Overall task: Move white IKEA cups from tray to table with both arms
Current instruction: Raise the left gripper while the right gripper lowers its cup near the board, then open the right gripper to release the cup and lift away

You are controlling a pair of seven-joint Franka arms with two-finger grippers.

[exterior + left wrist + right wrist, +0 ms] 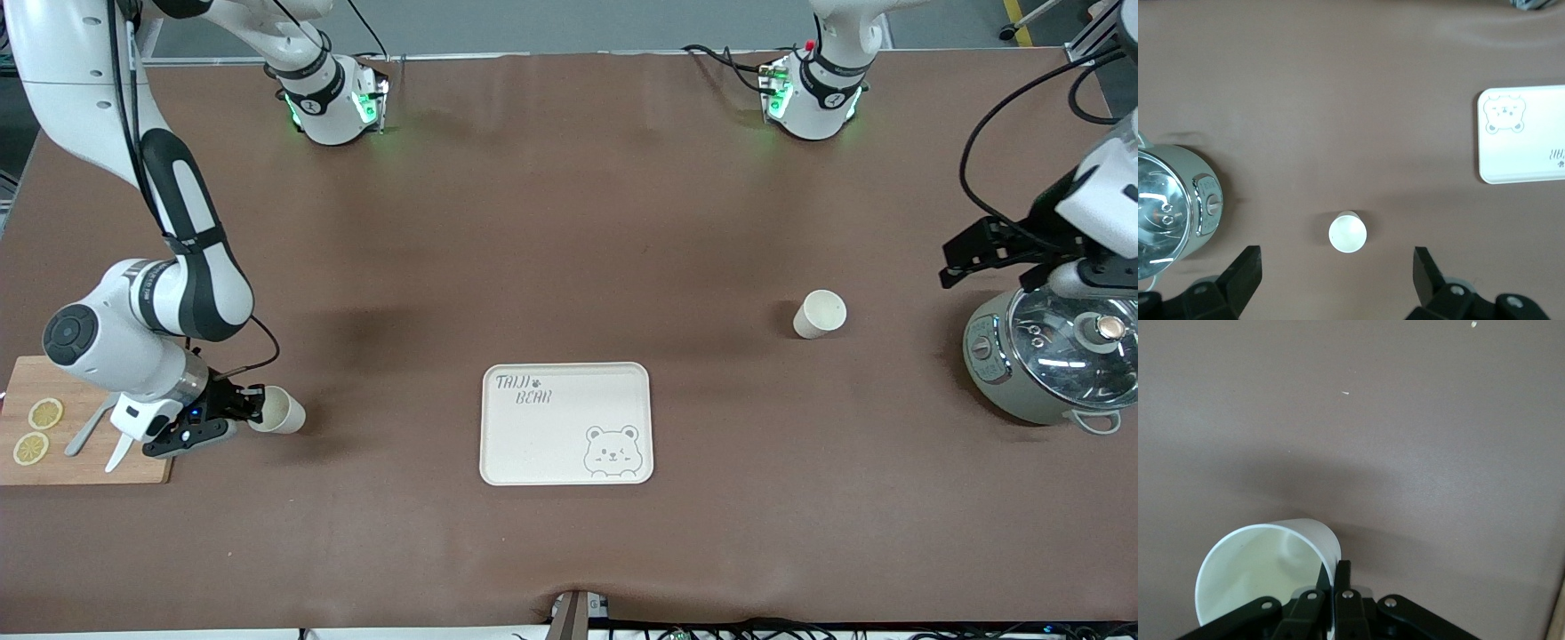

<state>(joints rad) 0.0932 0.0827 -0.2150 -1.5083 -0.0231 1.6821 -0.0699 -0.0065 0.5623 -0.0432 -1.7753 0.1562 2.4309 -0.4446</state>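
Note:
One white IKEA cup (820,313) stands upright on the brown table toward the left arm's end; it also shows from above in the left wrist view (1347,231). My left gripper (958,262) hangs open over the table between that cup and the pot, its fingers (1245,272) wide apart and empty. My right gripper (253,415) is shut on the wall of the second white cup (284,412), which is tilted low over the table beside the cutting board. In the right wrist view the fingertips (1343,572) pinch the cup's rim (1265,570), one inside and one outside.
The cream bear tray (566,423) lies in the middle, nearer the front camera; it also shows in the left wrist view (1525,133). A pot with a glass lid (1049,356) stands at the left arm's end. A wooden board (89,462) with lemon slices lies at the right arm's end.

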